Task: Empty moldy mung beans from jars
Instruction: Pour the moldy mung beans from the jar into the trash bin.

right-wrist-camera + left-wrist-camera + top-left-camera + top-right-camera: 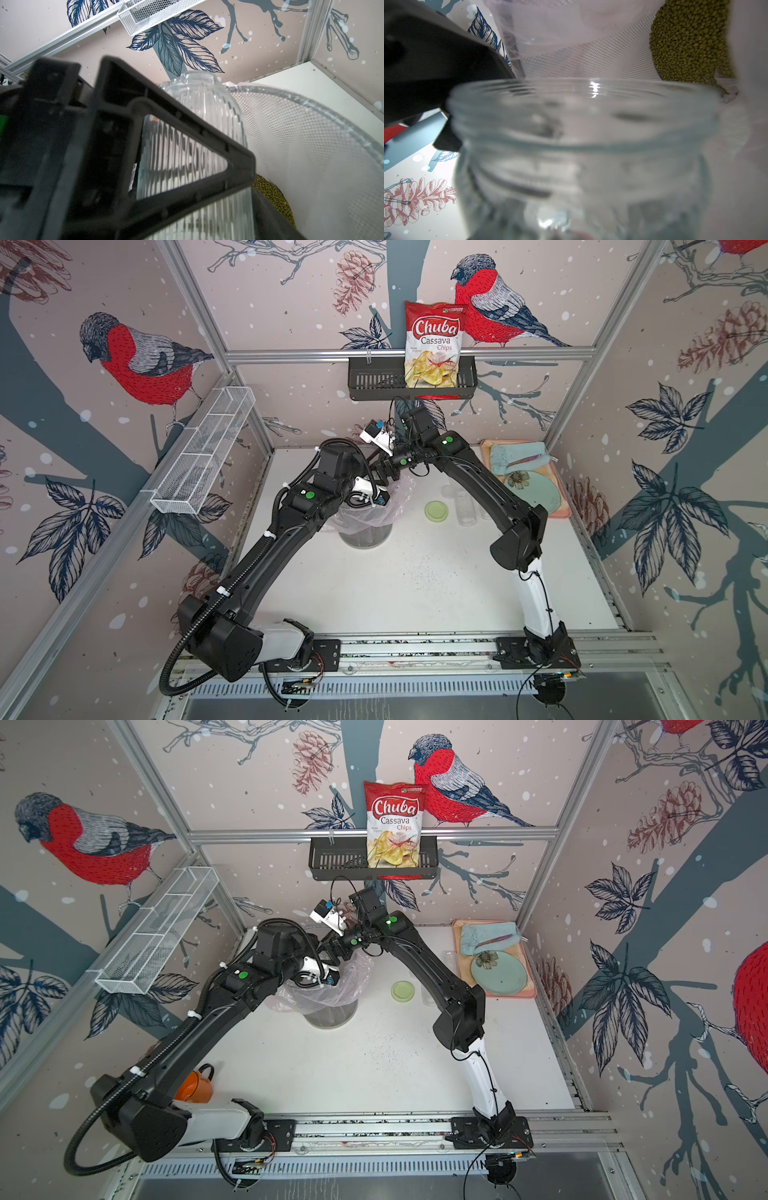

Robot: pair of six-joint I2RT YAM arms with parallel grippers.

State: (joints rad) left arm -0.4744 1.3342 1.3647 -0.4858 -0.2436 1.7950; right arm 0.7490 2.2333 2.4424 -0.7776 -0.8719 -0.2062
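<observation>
A wide ribbed glass jar [581, 128] hangs lidless over the bagged bin [365, 539], tipped with its mouth toward the inside of the bin. My right gripper is shut on its body, and one of its fingers [176, 124] crosses the ribbed glass [207, 108]. My left gripper holds the same jar nearer the neck, with a finger [446, 62] against the glass. Mung beans [691, 39] lie heaped at the bottom of the bag [272, 197]. The pale green lid [435, 511] lies on the table beside a tall clear tube jar [463, 506] and a short clear jar [448, 491].
A pink tray [559, 512] at the back right holds a green plate [536, 493] and a cloth [515, 454]. A chips bag [434, 344] stands in the black wall basket [374, 381]. A white mesh basket [203, 452] hangs on the left wall. An orange mug [197, 1085] sits behind the left arm.
</observation>
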